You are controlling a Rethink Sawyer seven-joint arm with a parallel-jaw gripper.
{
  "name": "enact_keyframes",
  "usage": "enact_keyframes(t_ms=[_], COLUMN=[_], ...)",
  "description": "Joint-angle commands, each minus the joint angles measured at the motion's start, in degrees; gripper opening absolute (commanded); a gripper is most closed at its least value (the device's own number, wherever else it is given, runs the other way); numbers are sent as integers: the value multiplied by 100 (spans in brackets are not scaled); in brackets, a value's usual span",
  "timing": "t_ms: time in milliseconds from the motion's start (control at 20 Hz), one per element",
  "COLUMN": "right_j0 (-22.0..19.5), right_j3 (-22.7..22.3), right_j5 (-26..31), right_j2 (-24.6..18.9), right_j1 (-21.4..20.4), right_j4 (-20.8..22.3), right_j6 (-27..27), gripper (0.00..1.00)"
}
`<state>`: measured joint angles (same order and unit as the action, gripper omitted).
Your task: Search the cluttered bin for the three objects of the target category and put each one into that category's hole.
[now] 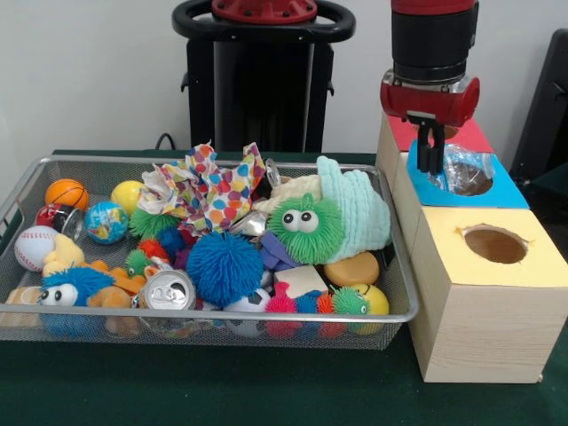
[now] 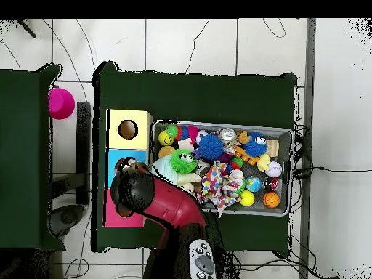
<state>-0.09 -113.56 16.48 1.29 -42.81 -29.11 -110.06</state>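
Yellow-topped box (image 1: 486, 306) sits closest, its round hole (image 1: 494, 244) showing nothing inside. Behind it a blue-topped box (image 1: 506, 189) and then a red-topped box (image 1: 469, 135), all three in a row touching each other, just beside the wire basket (image 1: 266, 315) on the green table (image 1: 222, 390).

End effector (image 1: 430, 158) hangs over the blue box's top, beside the hole (image 1: 468, 182), fingers pressed together, nothing between them. A crinkly clear plastic thing (image 1: 468, 166) sits in that hole, partly sticking out, just beside the fingertips; can't tell if they touch it.

Basket is full: soda can (image 1: 169, 290) lying at the front edge, spiky blue ball (image 1: 224, 267) beside it, fuzzy green toy with eyes (image 1: 305, 228), mint cloth (image 1: 353, 210), polka-dot paper (image 1: 215, 189), baseball (image 1: 35, 247), small basketball (image 1: 67, 193), globe ball (image 1: 106, 222), yellow ball (image 1: 127, 194).

Overhead view: arm (image 2: 168, 205) covers the red box and part of the blue one; yellow box hole (image 2: 128, 129) clear.
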Motion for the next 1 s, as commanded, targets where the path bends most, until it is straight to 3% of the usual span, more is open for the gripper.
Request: enact_keyframes(t_ms=[50, 550, 1000], right_j0=[-82, -531, -851], right_j3=[-620, -1143, -840], right_j5=[69, -419, -1118], right_j2=[-622, -1049, -1497], right_j1=[-122, -192, 513], right_j4=[-257, -51, 176], right_j6=[-1179, -944, -942], gripper=[0, 0, 0])
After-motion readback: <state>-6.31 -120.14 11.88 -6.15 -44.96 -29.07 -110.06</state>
